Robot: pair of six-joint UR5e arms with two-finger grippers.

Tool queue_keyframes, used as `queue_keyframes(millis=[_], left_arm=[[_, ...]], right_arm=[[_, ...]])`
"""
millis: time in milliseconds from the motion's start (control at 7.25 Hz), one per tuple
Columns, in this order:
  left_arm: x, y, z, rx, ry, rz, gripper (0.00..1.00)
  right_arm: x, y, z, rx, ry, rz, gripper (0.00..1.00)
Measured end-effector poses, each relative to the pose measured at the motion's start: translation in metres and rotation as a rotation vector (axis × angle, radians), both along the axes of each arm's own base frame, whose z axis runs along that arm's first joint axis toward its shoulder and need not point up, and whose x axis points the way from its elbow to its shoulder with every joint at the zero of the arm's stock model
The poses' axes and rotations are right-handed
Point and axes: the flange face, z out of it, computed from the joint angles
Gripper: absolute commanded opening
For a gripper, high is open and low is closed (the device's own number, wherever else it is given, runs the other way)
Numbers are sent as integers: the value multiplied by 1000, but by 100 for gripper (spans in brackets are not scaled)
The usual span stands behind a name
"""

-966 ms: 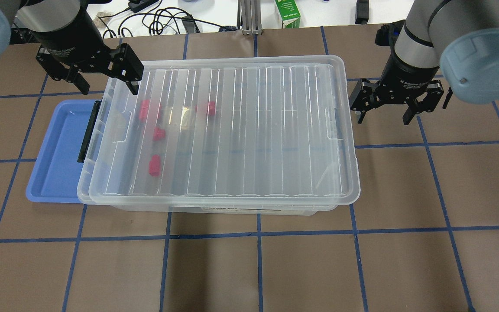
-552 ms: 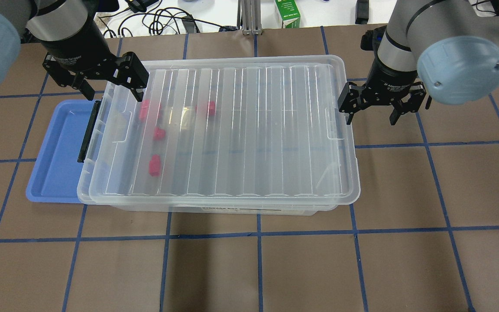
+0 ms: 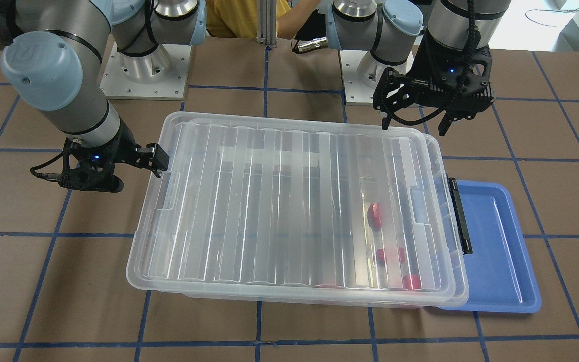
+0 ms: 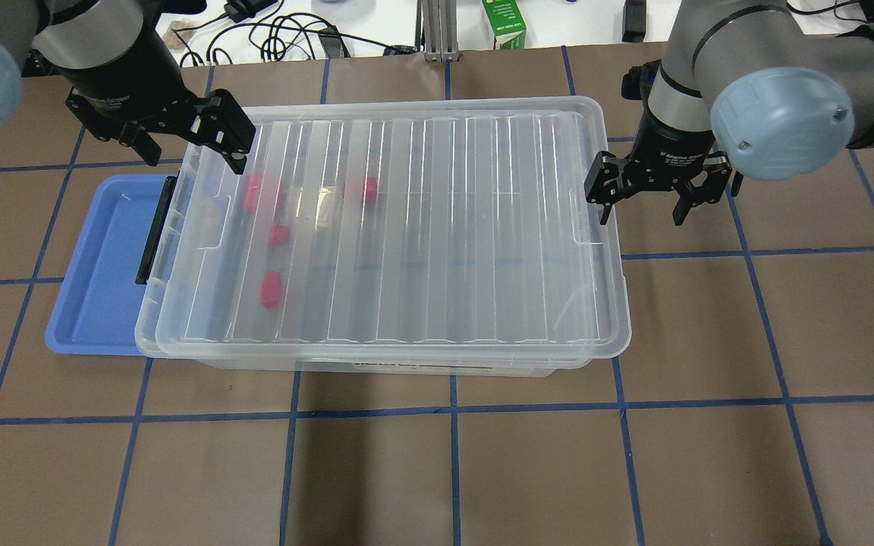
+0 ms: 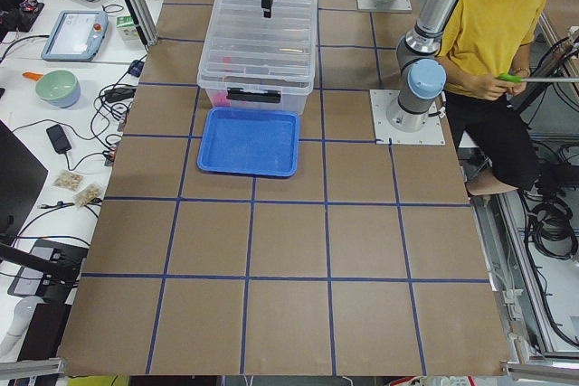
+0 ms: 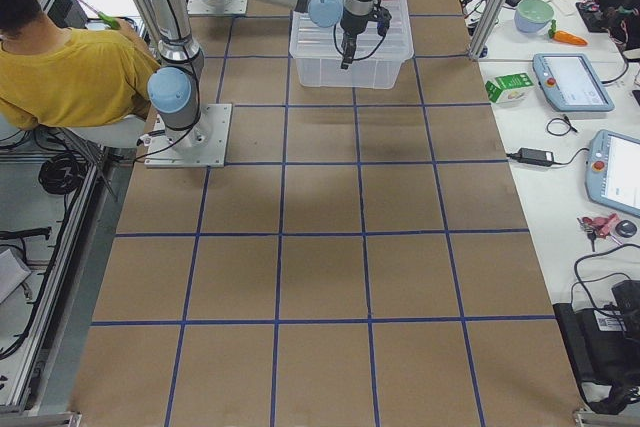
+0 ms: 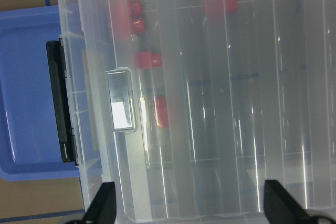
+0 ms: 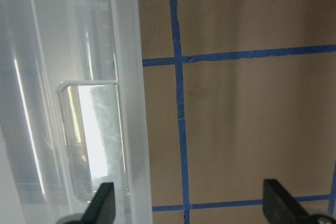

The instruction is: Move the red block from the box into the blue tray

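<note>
The box (image 4: 482,227) is a clear bin with its ribbed lid on and a black latch (image 4: 152,231) at its left end. Several red blocks (image 4: 271,290) lie inside near that end and show through the lid, also in the left wrist view (image 7: 147,60) and the front view (image 3: 375,215). The blue tray (image 4: 99,265) lies partly under the box's left end and holds nothing. My left gripper (image 4: 193,155) is open and empty above the box's far left corner. My right gripper (image 4: 640,216) is open and empty beside the box's right rim.
A green carton (image 4: 503,23) and cables (image 4: 285,34) lie beyond the table's far edge. A person in a yellow shirt (image 5: 488,42) sits behind the robot bases. Brown table with blue tape lines (image 4: 452,470) stretches in front of the box.
My right gripper has moved left to the box's right rim. My left gripper has stayed nearly still over the box's far left corner. Both stay open.
</note>
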Motion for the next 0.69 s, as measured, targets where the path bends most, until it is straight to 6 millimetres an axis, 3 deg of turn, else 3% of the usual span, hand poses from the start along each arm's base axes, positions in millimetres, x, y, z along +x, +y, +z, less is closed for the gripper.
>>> queue_keyframes(millis=[690], left_arm=[[15, 7, -10, 51, 4, 31, 100]], right_arm=[[3, -15, -18, -12, -31, -4, 100]])
